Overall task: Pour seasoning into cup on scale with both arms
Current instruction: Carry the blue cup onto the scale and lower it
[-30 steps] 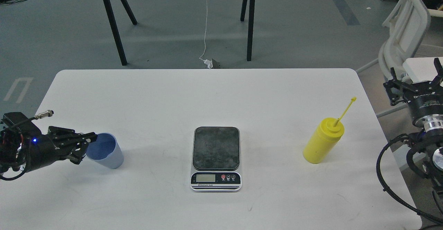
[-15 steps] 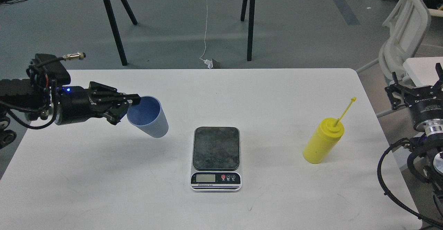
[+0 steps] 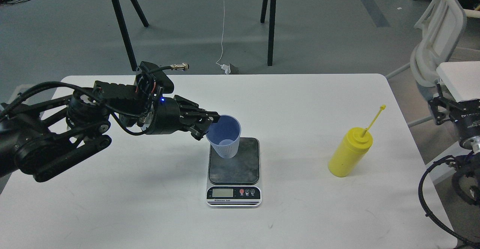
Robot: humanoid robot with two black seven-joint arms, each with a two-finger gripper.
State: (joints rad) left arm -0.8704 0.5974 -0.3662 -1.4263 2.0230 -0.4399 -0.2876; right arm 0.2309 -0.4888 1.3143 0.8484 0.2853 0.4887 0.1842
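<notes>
White tabletop [image 3: 150, 211], left gripper [image 3: 208, 126] pinching the empty ribbed light-blue plastic cup [image 3: 224, 137] over the grey scale [image 3: 234, 171]; right gripper's [image 3: 455, 104] state, can't tell.

Scale [image 3: 234, 172] mid-tabletop [image 3: 150, 211], cup [image 3: 224, 136] over its rear left corner, seasoning bottle [image 3: 348, 153] well right.

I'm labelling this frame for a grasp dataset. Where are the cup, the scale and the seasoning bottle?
cup [image 3: 225, 144]: head view, on its ribbed outer wall.
scale [image 3: 240, 166]: head view, on the bare dark platform.
seasoning bottle [image 3: 345, 159]: head view, on the yellow body below the cap.
</notes>
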